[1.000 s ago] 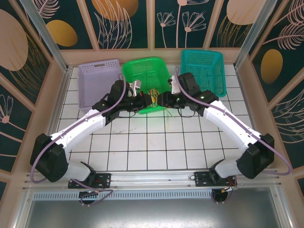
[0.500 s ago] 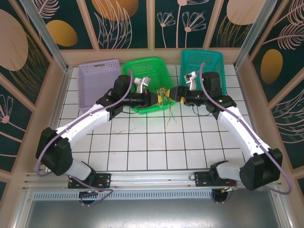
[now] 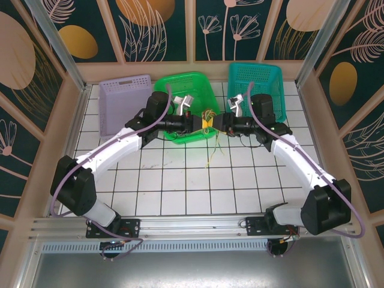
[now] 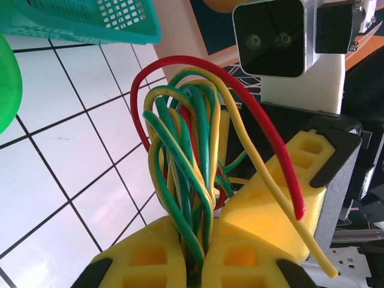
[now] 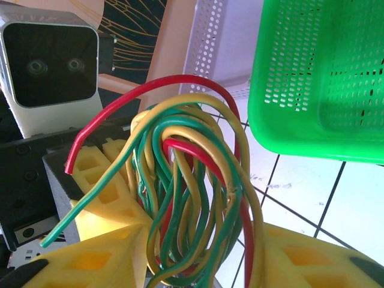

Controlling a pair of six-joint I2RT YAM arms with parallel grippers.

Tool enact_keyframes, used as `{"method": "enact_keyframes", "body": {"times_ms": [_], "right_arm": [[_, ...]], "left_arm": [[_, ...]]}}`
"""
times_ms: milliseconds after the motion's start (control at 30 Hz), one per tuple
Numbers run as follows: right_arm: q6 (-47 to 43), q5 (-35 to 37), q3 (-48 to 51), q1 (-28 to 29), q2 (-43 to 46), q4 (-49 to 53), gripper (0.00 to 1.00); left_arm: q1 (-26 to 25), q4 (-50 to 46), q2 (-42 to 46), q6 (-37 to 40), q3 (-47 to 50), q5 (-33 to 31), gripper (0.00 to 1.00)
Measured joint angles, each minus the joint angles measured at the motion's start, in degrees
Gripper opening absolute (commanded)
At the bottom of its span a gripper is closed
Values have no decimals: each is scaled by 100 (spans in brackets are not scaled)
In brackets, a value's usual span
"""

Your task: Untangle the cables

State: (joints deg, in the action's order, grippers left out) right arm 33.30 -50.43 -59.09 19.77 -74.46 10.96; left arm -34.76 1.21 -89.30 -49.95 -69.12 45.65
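Grip is tight on the left: the left gripper (image 4: 201, 234) clamps the cables (image 4: 186, 138), a looped bundle aloft beside the green basket (image 3: 174, 87). They run right into the facing right gripper (image 5: 201, 240), jaws half apart around them (pinching or not, I cannot tell).

Lab robot cell. Printed leaf panels (image 3: 150, 30) beyond the arms (image 3: 114, 153); aluminium rail (image 3: 192, 223) at their bases, tiled tabletop (image 3: 180, 186) beneath.

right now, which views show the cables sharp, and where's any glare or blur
Left wrist: cables crisp up close, tiles bright but not blown out. Right wrist: strands equally sharp, green basket behind vivid. Top external: evenly lit, bundle too small to separate strands.
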Motion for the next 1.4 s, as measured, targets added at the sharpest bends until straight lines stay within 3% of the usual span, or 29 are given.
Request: {"method": "enact_keyframes", "body": {"times_ms": [100, 200, 300, 533, 667, 733, 867, 1067, 1200, 1233, 1267, 1333, 1400], "right_arm": [[-22, -4, -7, 15, -85, -55, 24], [-313, 330, -153, 149, -249, 173, 0], [-693, 1088, -402, 367, -352, 601, 0], [-2024, 4028, -481, 1150, 116, 962, 0], [-3510, 5807, -61, 1786, 417, 258, 0], [-4376, 6356, 337, 1939, 525, -352, 0], [-6238, 6808, 1143, 1987, 636, -1768, 0], [-8537, 6592, 1714, 1716, 682, -3215, 0], [-9235, 6365, 1764, 1543, 695, -3473, 0], [-9197, 6271, 1718, 1517, 706, -3377, 7], [-9058, 6157, 1593, 1486, 717, -3117, 23], [-8546, 5995, 1189, 1394, 723, -2406, 43], [-7737, 5914, 623, 1141, 723, -1591, 52]], "left_arm": [[31, 4, -15, -4, 0, -7, 0], [39, -4, -15, -50, -2, -74, 0], [76, -225, -72, -63, -85, -195, 0], [15, -907, -234, 236, -603, -306, 0], [-2, -1102, -234, 461, -789, -304, 0], [-4, -1207, -234, 566, -796, -306, 0], [-9, -1508, -236, 841, -837, -391, 0], [-17, -1862, -236, 1316, -1010, -511, 0], [-28, -1974, -236, 1482, -1119, -551, 0], [-31, -1996, -236, 1502, -1147, -564, 0], [-31, -2011, -236, 1502, -1158, -568, 0], [-28, -1998, -229, 1416, -1176, -555, 0], [-13, -1991, -166, 1187, -1165, -511, 0]]}}
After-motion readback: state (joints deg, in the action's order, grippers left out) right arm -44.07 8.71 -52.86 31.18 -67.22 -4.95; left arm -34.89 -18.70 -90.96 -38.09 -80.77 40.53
